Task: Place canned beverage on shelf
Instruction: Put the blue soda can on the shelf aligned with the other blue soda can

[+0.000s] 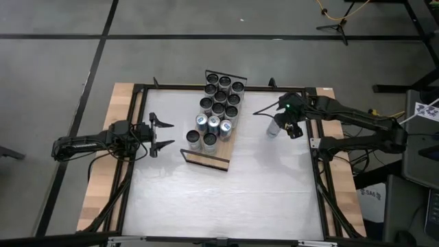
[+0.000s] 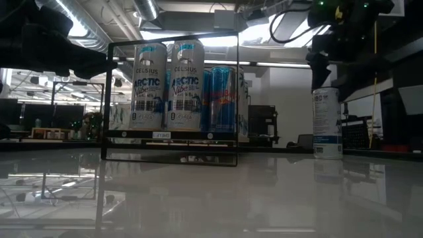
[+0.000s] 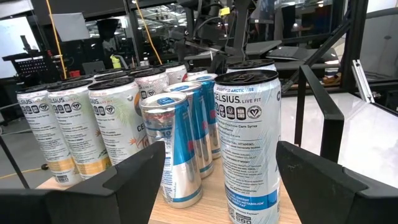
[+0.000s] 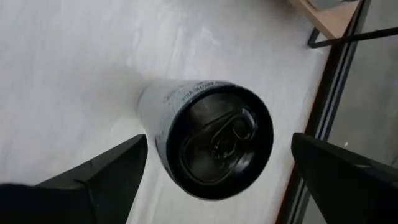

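Observation:
A white canned beverage [image 1: 274,128] stands upright on its base on the white tabletop, to the right of the shelf; it also shows in the low view [image 2: 327,122]. My right gripper [image 1: 291,125] is open just above it. In the right wrist view its fingers [image 4: 118,168] stand wide on either side of the can's dark top [image 4: 214,146] without touching. The shelf [image 1: 209,159], a light-wood board with black wire rails, carries several upright cans [image 1: 218,110]. My left gripper [image 1: 170,135] is open and empty at the shelf's left side, facing the cans [image 3: 249,137].
A black frame [image 1: 315,158] and wooden strips [image 1: 103,178] border the tabletop. White tabletop [image 1: 219,199] stretches from the shelf toward the near edge. The shelf's near wire rail [image 2: 172,99] stands in front of its cans in the low view.

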{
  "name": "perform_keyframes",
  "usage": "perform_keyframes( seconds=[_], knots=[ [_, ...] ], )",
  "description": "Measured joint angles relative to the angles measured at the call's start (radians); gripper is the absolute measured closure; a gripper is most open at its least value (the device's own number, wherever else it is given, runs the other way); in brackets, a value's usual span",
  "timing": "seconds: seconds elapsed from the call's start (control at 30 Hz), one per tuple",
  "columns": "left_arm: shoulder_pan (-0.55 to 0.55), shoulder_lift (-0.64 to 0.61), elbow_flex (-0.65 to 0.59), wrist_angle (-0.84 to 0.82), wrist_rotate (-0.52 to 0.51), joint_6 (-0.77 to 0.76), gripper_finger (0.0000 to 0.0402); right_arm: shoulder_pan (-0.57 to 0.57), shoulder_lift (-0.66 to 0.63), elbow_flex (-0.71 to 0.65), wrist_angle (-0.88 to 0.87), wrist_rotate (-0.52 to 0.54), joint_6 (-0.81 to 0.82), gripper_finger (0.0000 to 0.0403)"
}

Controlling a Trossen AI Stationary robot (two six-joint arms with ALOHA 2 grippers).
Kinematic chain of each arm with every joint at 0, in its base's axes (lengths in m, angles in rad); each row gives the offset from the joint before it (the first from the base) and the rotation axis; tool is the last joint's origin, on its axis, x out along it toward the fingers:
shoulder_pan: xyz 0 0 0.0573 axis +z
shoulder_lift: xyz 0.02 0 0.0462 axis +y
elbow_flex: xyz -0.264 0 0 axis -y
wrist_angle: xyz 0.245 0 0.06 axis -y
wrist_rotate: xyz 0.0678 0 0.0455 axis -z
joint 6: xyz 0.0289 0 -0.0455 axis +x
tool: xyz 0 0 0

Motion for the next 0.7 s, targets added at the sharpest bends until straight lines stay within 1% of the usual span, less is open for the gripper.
perform_keyframes(
  seconds=[0.17,0.37,0.53,0.7],
  knots=[
    [0.0,0.0,0.0,0.0,0.0,0.0,0.01,0.001,0.018,0.0,0.012,-0.009,0.0,0.0011],
    [0.0,0.0,0.0,0.0,0.0,0.0,0.01,0.001,0.08,0.0,0.013,-0.03,0.001,0.0011],
    [0.0,0.0,0.0,0.0,0.0,0.0,0.01,0.001,0.109,0.0,0.016,-0.003,0.011,0.0011],
    [0.0,0.0,0.0,0.0,0.0,0.0,0.01,0.002,0.109,0.0,0.018,0.02,0.012,0.0011]
  ],
)
